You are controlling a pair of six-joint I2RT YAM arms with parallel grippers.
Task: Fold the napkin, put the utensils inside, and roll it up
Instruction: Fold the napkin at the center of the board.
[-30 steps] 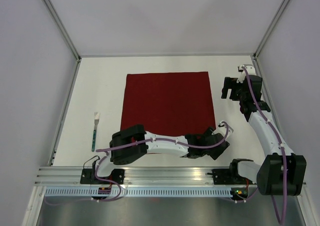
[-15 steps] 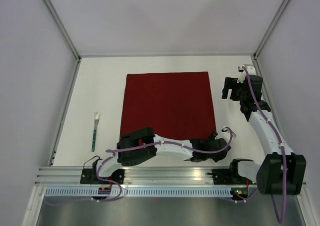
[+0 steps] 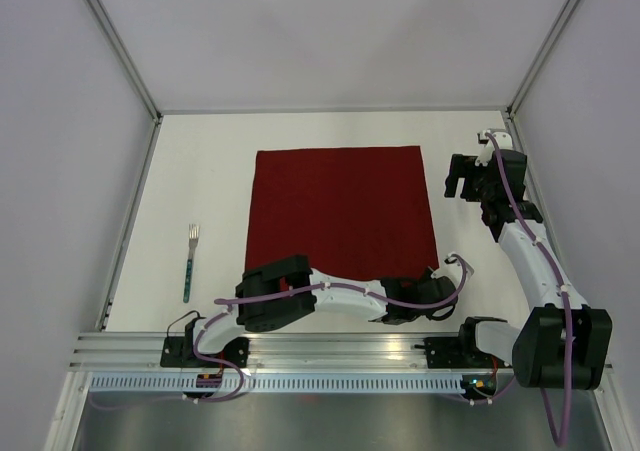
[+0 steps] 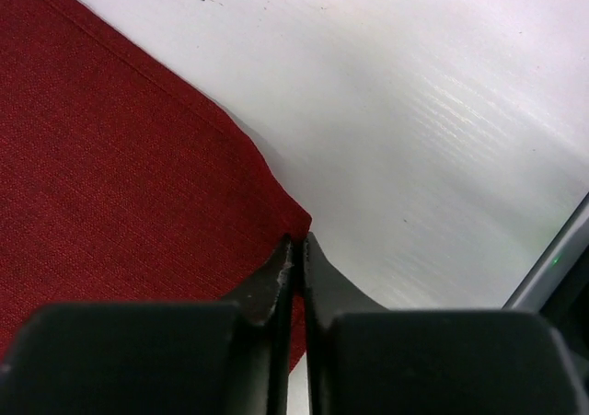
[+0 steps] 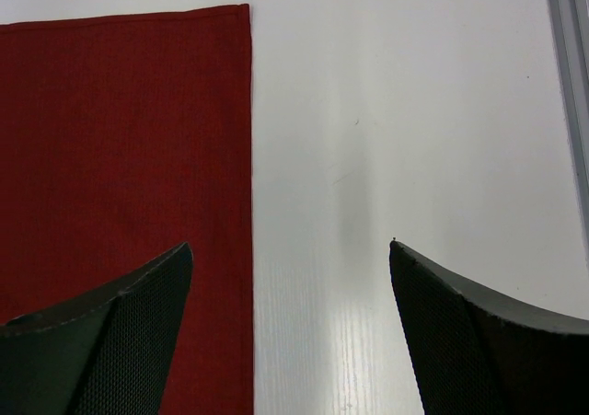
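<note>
The dark red napkin point(image 3: 340, 206) lies flat and unfolded in the middle of the white table. My left gripper point(image 3: 436, 271) is down at its near right corner. In the left wrist view the gripper point(image 4: 299, 242) has its jaws shut on that corner of the napkin point(image 4: 120, 176), with red cloth pinched between them. My right gripper point(image 3: 458, 183) hovers open beside the cloth's far right edge. Its left fingertip is over the napkin point(image 5: 120, 130), the gripper point(image 5: 290, 245) holding nothing. A fork point(image 3: 189, 261) with a dark handle lies alone left of the cloth.
A metal rail point(image 3: 300, 349) runs along the near edge with both arm bases on it. White walls enclose the table on the left, far and right sides. A wall strip point(image 5: 571, 84) is close on the right gripper's right.
The left gripper went from open to shut on the napkin's near right corner. The cloth shifted a little to the right. The right arm stayed put.
</note>
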